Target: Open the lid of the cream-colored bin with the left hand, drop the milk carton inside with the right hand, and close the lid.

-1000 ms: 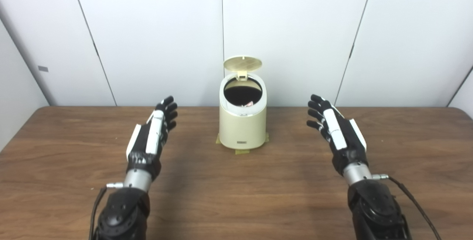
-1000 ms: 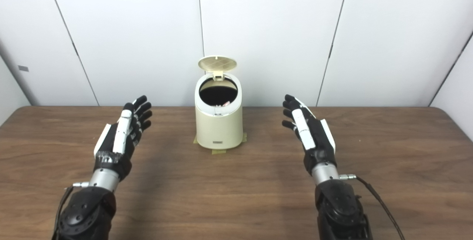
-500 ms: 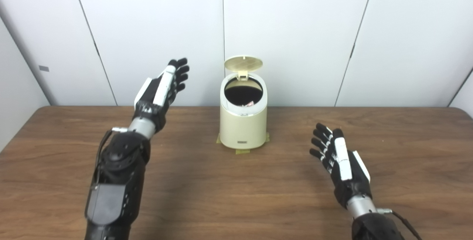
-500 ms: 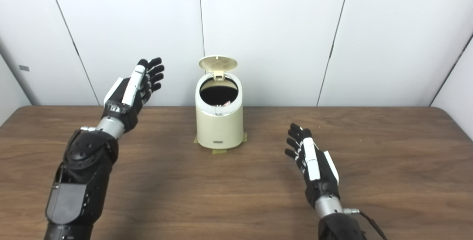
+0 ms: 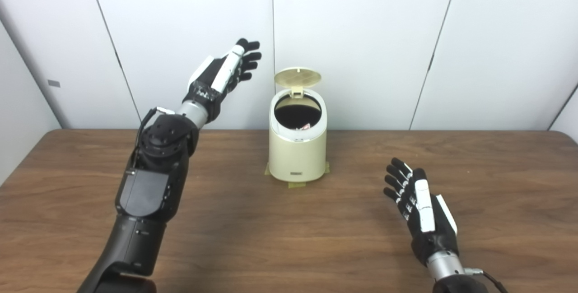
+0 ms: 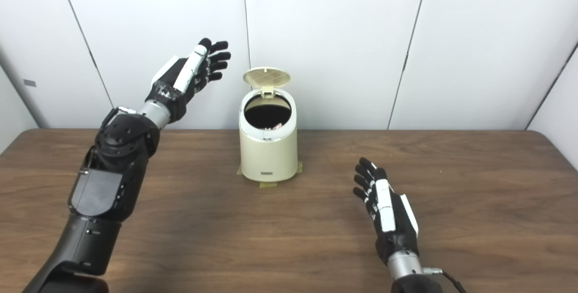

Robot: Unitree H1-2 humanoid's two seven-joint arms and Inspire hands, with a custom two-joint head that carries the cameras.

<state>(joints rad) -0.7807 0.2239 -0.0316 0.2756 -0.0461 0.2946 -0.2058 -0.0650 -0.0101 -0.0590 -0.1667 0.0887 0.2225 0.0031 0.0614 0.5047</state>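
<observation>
Wooden table [image 5: 253, 239], open-lidded bin [image 5: 296, 157].

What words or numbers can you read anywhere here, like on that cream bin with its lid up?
None can be read.
Cream-colored plastic bin: a small dark label low on its front, too small and blurred to read.
Something red and white inside the bin's opening: too little shows to read any print.
Small grey tag on the left wall: no readable text.

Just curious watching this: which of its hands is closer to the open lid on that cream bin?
Left. The left hand is raised beside the lid, open, not touching. The right hand hangs low over the table, open.
</observation>
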